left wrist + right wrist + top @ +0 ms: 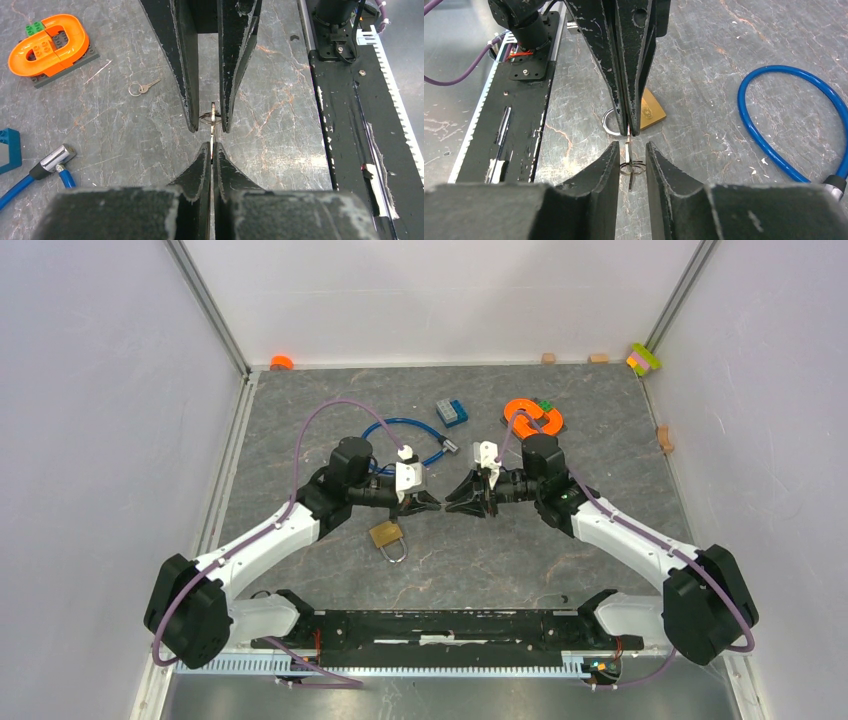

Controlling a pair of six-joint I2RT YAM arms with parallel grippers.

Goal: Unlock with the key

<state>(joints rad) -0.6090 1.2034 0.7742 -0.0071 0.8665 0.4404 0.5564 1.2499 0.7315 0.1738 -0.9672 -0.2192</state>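
My left gripper (428,502) (212,146) is shut on a small silver key (213,131), which it holds edge-on above the table. The key's wire ring (631,166) sticks out toward my right gripper (458,500) (631,146), which is open with its fingers on either side of the key's ring end; I cannot tell whether they touch it. The brass padlock (385,533) lies on the table just below the left gripper, its shackle pointing toward the near edge. In the right wrist view the padlock (651,114) is partly hidden behind the left fingers.
A second key on a ring (141,88) lies loose on the table. A blue cable lock (400,435), a blue brick (452,412) and an orange ring toy (533,417) lie behind the grippers. The black base rail (440,625) runs along the near edge.
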